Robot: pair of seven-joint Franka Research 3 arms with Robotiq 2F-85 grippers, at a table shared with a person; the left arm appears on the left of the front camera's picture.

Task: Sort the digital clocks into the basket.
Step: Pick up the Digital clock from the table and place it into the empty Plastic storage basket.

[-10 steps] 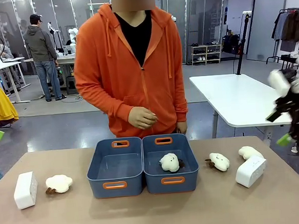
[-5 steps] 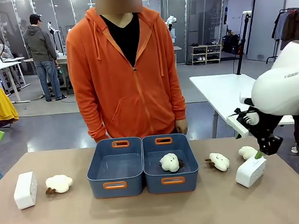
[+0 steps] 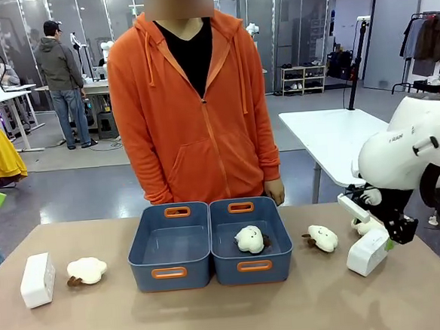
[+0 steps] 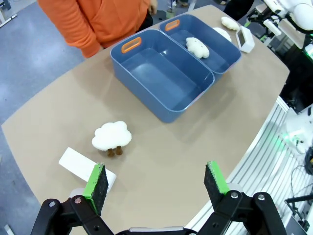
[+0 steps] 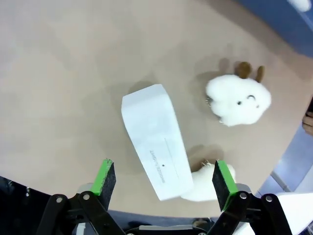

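Digital clocks, white, two, both on the tan table (image 3: 170, 319): left clock (image 3: 38, 280) at the far left side, near end partly masked by a fingertip in the left wrist view; right clock (image 3: 368, 252) at the right side, fine print in the right wrist view too small to read. Baskets, slate-blue with orange-rimmed handles, two, side by side at the far middle: left basket (image 3: 169, 248); right basket (image 3: 252, 242) with one white plush (image 3: 249, 239) inside. Further plush toys, three: left plush (image 3: 87, 270) just right of left clock; middle plush (image 3: 322, 238) between right basket and right clock; far-right plush (image 3: 365, 225) beyond right clock, partly hidden by clock and tool. Left tool (image 4: 155, 170): open. Right tool (image 5: 165, 169): open, over right clock, one green-padded finger close to its right side; contact impossible to tell. Person (image 3: 201, 113) in orange hoodie beyond the baskets, cut off below; one hand (image 3: 274, 191) visible, the other hard to make out.
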